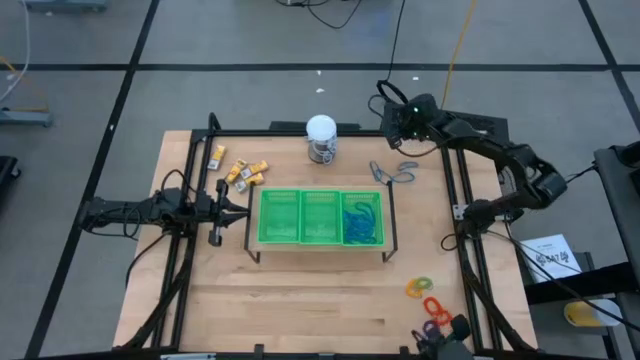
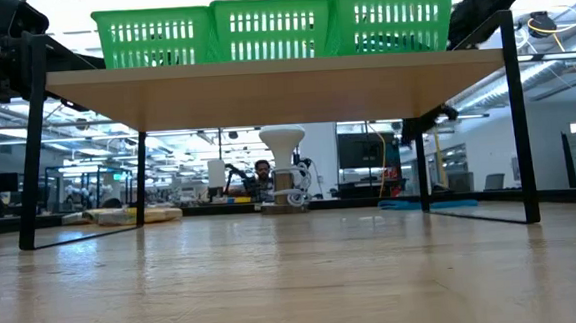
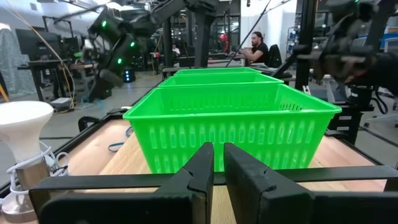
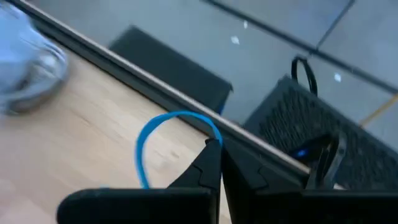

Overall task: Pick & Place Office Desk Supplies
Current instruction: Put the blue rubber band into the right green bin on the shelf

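Observation:
The green three-compartment tray stands on a raised shelf; blue loops lie in its right compartment. Grey loops lie on the table behind the tray's right end. Yellow-and-white pieces lie at the far left. Orange, purple and green rings lie at the near right. My right gripper is near the table's far edge, right of the white-topped jar, shut on a thin blue loop. My left gripper is slightly open and level, just left of the tray. My right gripper pinches the blue loop between its two fingers at one end of its arc. The rest of the loop curves out past the fingertips over the tabletop beside the far edge rail. Whether its other end rests on the wood, I cannot tell.
A black frame rail runs along the table's far edge, with floor beyond. The shelf's black legs stand on the table, and the jar shows beneath the shelf. A person sits in the room behind.

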